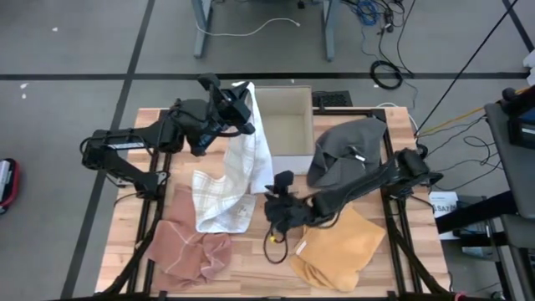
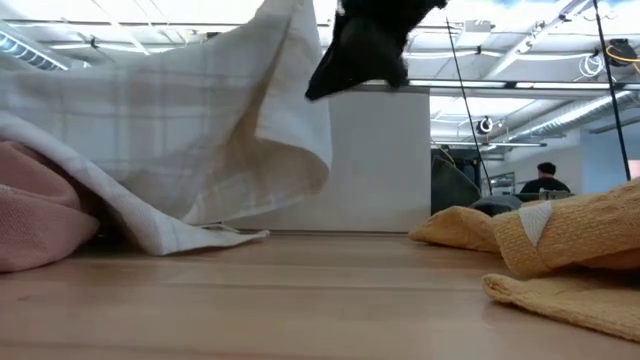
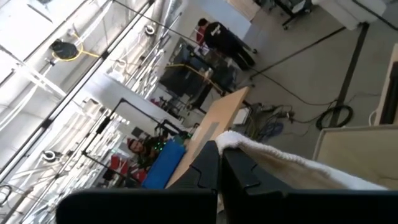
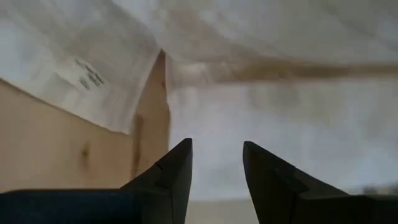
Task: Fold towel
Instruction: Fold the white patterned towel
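Overhead and table-level views of the towel-folding task at an early stage. The white towel (image 1: 236,171) hung in the upper centre of the overhead frame, one end lifted off the table (image 1: 150,121) by the left gripper (image 1: 242,113), whose fingers were clenched on the cloth's upper edge (the left wrist view showed the hem pinched between them). The towel's lower half trailed down to centre-left, rumpled on the wood and overlapping the pink cloth (image 1: 188,247) at lower left. The right gripper (image 1: 274,196) sat low in the centre, just beside the towel's hanging edge, its jaws parted and holding nothing; its wrist view showed the cloth directly ahead. A yellow cloth (image 1: 343,247) lay at lower right, a grey cloth (image 1: 347,146) at upper right, and an open box (image 1: 284,125) behind the towel. Judged progress: the towel was lifted but not spread; no fold was made, and flattening and folding remained.
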You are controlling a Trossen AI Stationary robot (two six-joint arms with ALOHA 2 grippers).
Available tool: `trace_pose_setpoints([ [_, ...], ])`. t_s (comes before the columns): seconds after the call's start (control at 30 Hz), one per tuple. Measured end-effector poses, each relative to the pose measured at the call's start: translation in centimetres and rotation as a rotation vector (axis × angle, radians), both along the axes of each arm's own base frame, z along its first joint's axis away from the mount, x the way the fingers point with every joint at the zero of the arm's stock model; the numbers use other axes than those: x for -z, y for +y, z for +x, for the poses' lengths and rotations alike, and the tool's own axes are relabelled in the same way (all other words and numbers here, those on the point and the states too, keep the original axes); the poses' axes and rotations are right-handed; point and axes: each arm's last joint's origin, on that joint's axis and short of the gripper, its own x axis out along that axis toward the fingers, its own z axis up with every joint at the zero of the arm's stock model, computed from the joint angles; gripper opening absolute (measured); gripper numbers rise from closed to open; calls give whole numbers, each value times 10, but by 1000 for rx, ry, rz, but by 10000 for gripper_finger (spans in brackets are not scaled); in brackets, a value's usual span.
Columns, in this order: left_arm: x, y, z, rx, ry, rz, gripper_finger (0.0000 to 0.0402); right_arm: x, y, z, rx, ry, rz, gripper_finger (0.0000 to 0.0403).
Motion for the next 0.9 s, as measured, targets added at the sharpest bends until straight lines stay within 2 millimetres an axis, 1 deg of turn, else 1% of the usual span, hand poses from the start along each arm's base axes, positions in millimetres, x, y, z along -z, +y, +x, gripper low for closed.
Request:
trace_pose_setpoints([
  [0.07, 1, 1, 2, -4, -4, 0, 0, 16, 7, 8, -3, 6, -68, 130],
  [0.13, 1, 1, 2, -4, -6, 0, 0, 30, 10, 15, 34, -13, -128, 130],
  [0.27, 1, 1, 3, -1, -20, -11, 0, 49, 11, 22, 155, -65, -236, 130],
  [0.4, 1, 1, 3, 5, -28, -15, 0, 58, 11, 30, 182, -129, -213, 130],
  [0.57, 1, 1, 3, 11, -42, -25, 0, 75, 12, 38, 163, -137, -206, 130],
  [0.77, 1, 0, 3, 17, -43, -29, 0, 88, 13, 41, 187, -135, -254, 130],
  [0.9, 1, -1, 3, 35, -56, -39, 0, 94, 4, 44, 258, -118, -337, 130],
])
